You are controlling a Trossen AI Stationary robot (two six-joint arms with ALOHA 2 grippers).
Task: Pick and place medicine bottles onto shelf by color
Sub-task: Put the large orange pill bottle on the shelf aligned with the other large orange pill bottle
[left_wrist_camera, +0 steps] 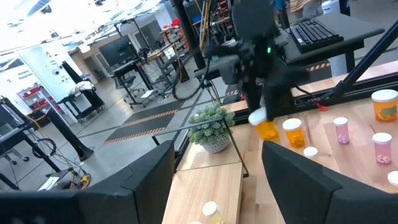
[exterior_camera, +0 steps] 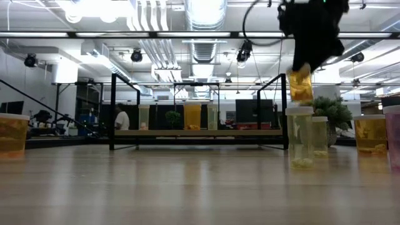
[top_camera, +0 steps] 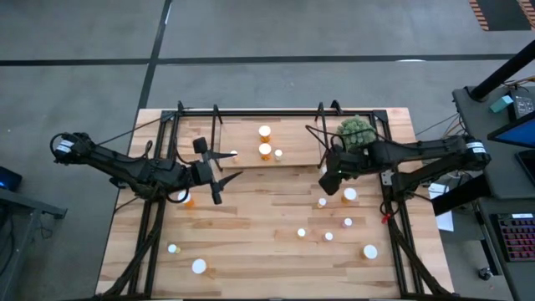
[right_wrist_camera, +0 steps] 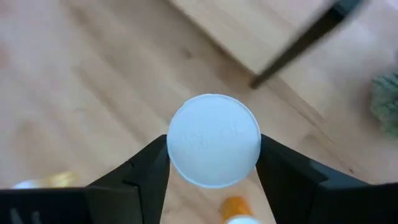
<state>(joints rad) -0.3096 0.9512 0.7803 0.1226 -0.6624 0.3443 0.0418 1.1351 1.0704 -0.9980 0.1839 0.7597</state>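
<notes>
Here we find the right pincer [right_wrist_camera: 214, 165] clamped on a medicine bottle [right_wrist_camera: 214, 148], its two dark fingers [right_wrist_camera: 146, 174] pressing the sides just under the round white cap. In the low view that orange bottle [exterior_camera: 301, 85] hangs clear above the worktop [exterior_camera: 187, 187], directly over a pale bottle [exterior_camera: 299, 136] standing there. From above, the right pincer [top_camera: 332, 178] sits near the right end of the shelf [top_camera: 292, 138], just in front of the green spiky plant [top_camera: 356, 132]. The left wrist view looks across at the same arm with the orange bottle [left_wrist_camera: 266, 127] below its fingers and the plant [left_wrist_camera: 211, 127] beside it. The left pincer [top_camera: 219, 166] hovers at the shelf's left front edge with its fingers spread wide and nothing between them. On the shelf we count a few bottles [top_camera: 265, 151] standing near the middle, orange-bodied with white caps. More bottles [top_camera: 349, 195] are scattered over the right half of the worktop, and two white-capped ones [top_camera: 199, 267] stand toward the front left. Far back in the room, behind the shelf, a person [exterior_camera: 122, 119] in a white top is visible.
</notes>
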